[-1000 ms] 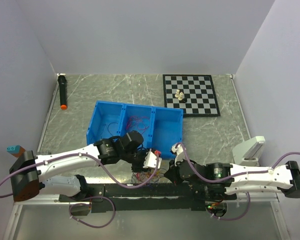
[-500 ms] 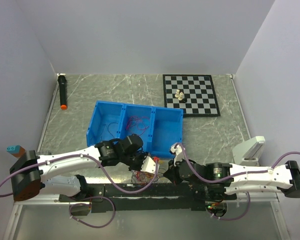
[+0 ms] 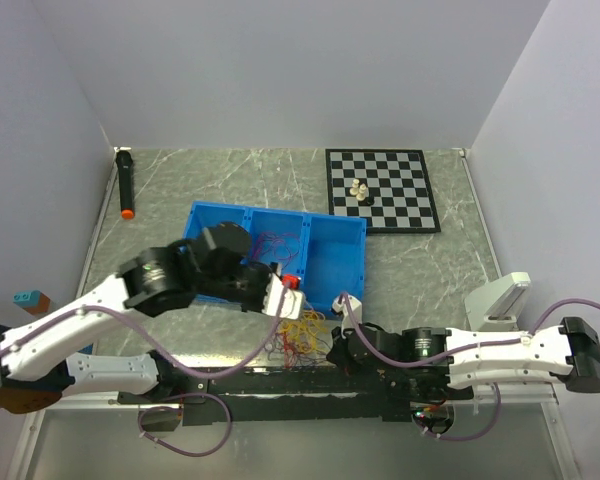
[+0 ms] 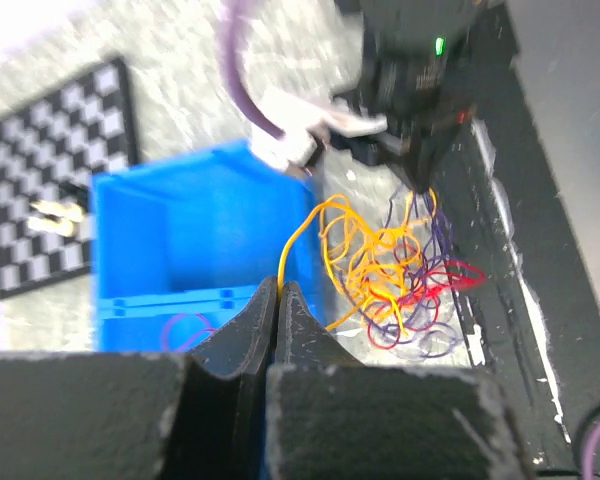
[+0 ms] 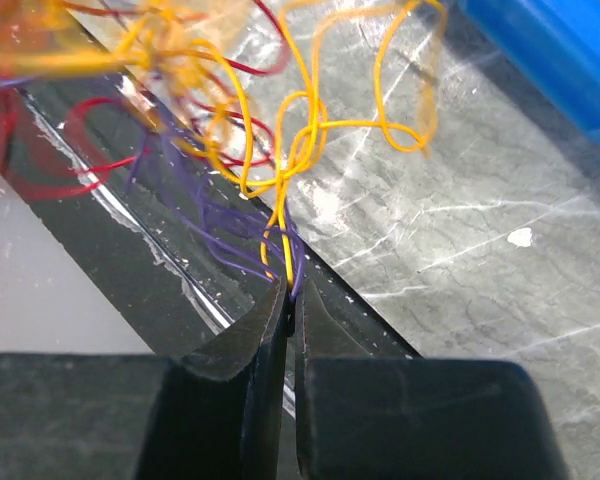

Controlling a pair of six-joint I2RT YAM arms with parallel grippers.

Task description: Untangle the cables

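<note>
Pinching a yellow-orange strand, the left gripper (image 4: 280, 290) is closed. Curly cables (image 3: 298, 338) at the blue bin's (image 3: 338, 260) 6 o'clock are clamped by the right gripper (image 5: 288, 300).

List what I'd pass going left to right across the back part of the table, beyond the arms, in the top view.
black marker → blue bin → chessboard
</note>
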